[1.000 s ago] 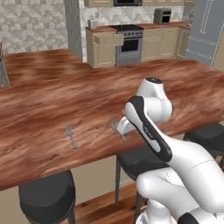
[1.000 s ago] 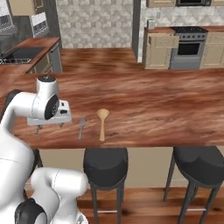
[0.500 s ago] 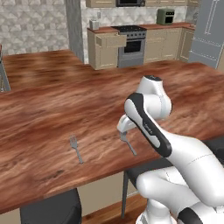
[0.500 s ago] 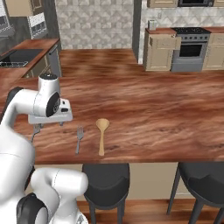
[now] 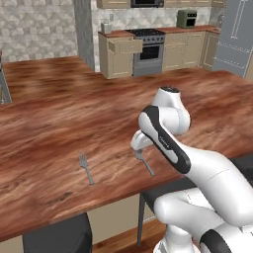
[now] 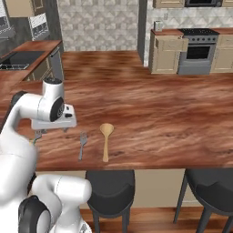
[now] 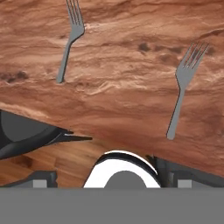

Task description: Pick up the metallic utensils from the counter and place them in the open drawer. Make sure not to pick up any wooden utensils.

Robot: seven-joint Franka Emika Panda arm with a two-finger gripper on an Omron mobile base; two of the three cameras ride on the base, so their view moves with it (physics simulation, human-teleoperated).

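Two forks lay on the counter (image 5: 59,123): left fork (image 7: 70,37), right fork (image 7: 183,94). My base had driven nearer since a second before. The gripper (image 6: 52,129) hovered above them, jaws wide, holding nothing; no pickup begun.

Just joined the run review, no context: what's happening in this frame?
The arm's gripper hangs open over the near edge of the counter, holding nothing. Two forks lie flat below it: one and another side by side in the hand view. The wooden spoon lies just beside one fork, untouched. The open drawer is far across the kitchen, next to the stove. No utensil has been picked up yet.
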